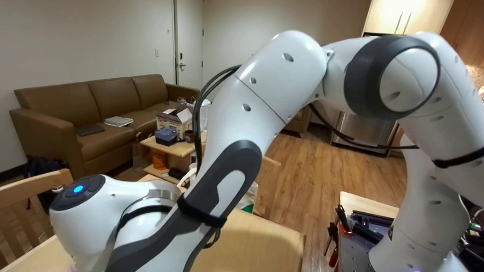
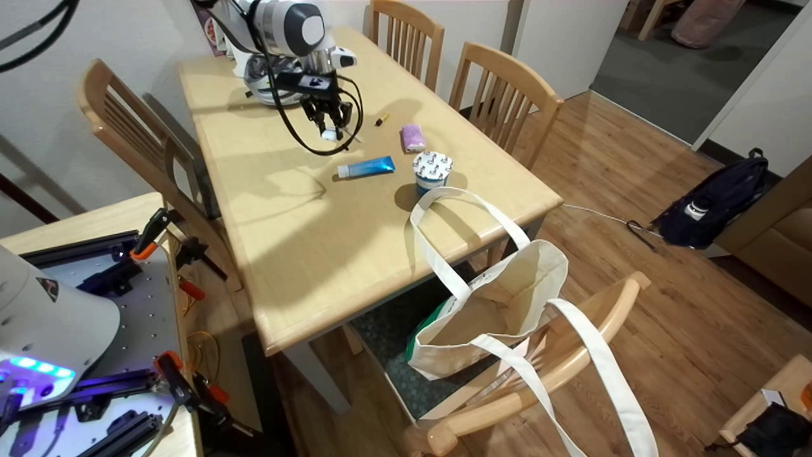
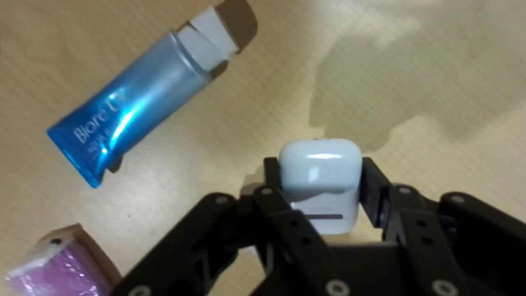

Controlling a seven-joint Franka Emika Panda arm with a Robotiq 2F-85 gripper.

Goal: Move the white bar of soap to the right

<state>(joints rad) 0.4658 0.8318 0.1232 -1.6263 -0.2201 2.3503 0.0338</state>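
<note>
The white bar of soap [image 3: 320, 164] is a small white block with rounded edges and a dark slit on its face. It sits between the two black fingers of my gripper [image 3: 321, 181], which press on its left and right sides in the wrist view. In an exterior view the soap [image 2: 328, 134] shows as a small white patch below the gripper [image 2: 332, 125], over the far half of the wooden table [image 2: 285, 247]. I cannot tell whether it touches the tabletop. In an exterior view the arm [image 1: 159, 219] hides it, and the fingers are out of view.
A blue tube [image 2: 366, 167] lies near the gripper; it also shows in the wrist view [image 3: 131, 107]. A purple pack [image 2: 413, 138], a cup with a patterned lid [image 2: 432, 168] and a small yellow-black item [image 2: 382, 120] stand nearby. A helmet [image 2: 263, 82] is behind the gripper.
</note>
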